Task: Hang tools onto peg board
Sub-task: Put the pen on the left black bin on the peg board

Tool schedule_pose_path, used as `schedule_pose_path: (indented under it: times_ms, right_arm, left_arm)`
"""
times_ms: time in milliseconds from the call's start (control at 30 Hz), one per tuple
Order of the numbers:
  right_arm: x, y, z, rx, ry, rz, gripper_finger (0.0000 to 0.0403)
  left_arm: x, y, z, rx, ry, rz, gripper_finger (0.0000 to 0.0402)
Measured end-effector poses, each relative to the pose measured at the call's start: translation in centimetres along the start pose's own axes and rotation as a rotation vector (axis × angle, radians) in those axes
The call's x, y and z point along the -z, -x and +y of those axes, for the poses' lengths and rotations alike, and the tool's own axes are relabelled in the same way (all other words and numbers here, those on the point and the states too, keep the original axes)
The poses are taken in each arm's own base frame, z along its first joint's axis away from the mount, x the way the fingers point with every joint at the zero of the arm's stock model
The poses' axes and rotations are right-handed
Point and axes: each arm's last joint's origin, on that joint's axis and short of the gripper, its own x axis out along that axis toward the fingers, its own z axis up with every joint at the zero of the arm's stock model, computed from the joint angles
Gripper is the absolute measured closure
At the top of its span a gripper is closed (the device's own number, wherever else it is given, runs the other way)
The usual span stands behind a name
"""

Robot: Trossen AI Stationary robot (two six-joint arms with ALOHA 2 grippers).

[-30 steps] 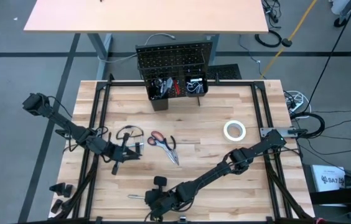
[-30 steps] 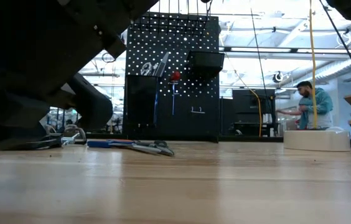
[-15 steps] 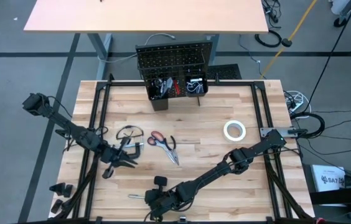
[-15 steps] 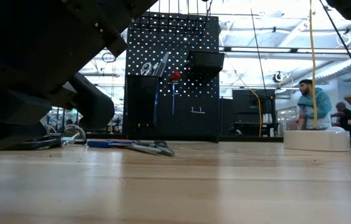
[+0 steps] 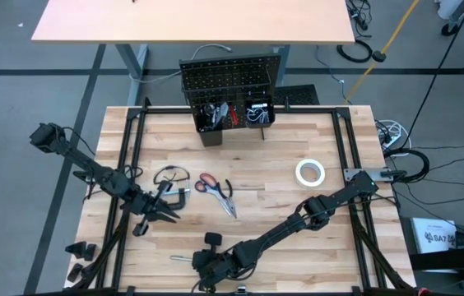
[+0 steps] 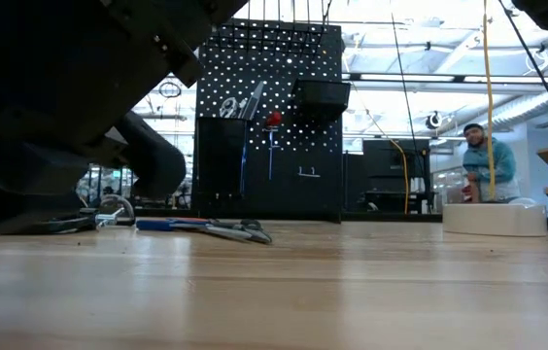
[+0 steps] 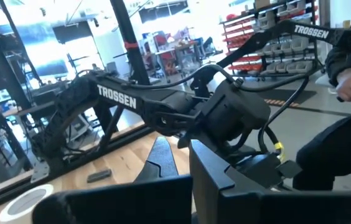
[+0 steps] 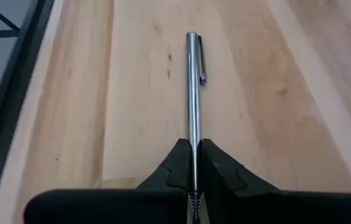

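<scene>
1. While several tools lie loose on the wooden table [image 5: 298,131], the peg board [image 5: 230,78] stands upright at the upper centre of the high view, its bins [image 5: 234,115] already holding a few items, including a red-tipped tool.

2. The right arm stretches diagonally from the right edge to the bottom centre of the high view, where the right gripper [image 8: 193,163] sits low over the boards, its fingers [image 8: 178,167] pinched shut on a slim chrome pen-like tool [image 8: 192,93] that lies flat on the wood.

3. The left arm reaches in from the left edge, the left gripper [image 5: 156,211] sitting at left of centre just below the safety glasses [image 5: 169,175]; whether its fingers are open or closed cannot be told.

4. A white tape roll [image 5: 309,173] rests at right of centre, well apart from both grippers.

5. Red-handled scissors [image 5: 208,183] and pliers [image 5: 227,201] lie together near the middle of the frame, just right of the glasses.

6. Judged from this layout, the job is partly done: some tools are stowed at the board, while the tape, glasses, scissors, pliers and chrome tool remain to be hung.
</scene>
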Motion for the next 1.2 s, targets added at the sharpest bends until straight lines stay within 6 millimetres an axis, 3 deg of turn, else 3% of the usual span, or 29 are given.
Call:
schedule_pose_path:
  times_ms: [200, 567, 700, 900, 1200]
  right_arm:
    - [-0.4, 1.4, -0.1, 0.106, 0.058, -0.016, 0.0391]
    - [-1.9, 5.7, -1.4, 0.349, 0.133, 0.027, 0.0391]
    - [-3.1, 8.3, -2.0, 0.405, 0.172, 0.044, 0.0391]
    - [-5.5, 13.2, -5.2, 0.495, 0.212, 0.149, 0.0391]
    - [-11.3, 20.3, -11.9, 0.511, 0.276, 0.175, 0.0391]
  left_arm:
    - [0.0, 0.0, -0.1, 0.02, 0.0, -0.007, 0.0402]
    - [-0.2, 0.0, 0.0, 0.009, -0.001, -0.018, 0.0402]
    - [-0.5, 0.2, 0.6, -0.155, 0.054, -0.022, 0.0402]
    - [-0.8, 1.3, 1.8, -0.556, 0.203, 0.008, 0.0402]
    - [-0.3, 2.0, 2.2, -0.786, 0.19, 0.115, 0.0402]
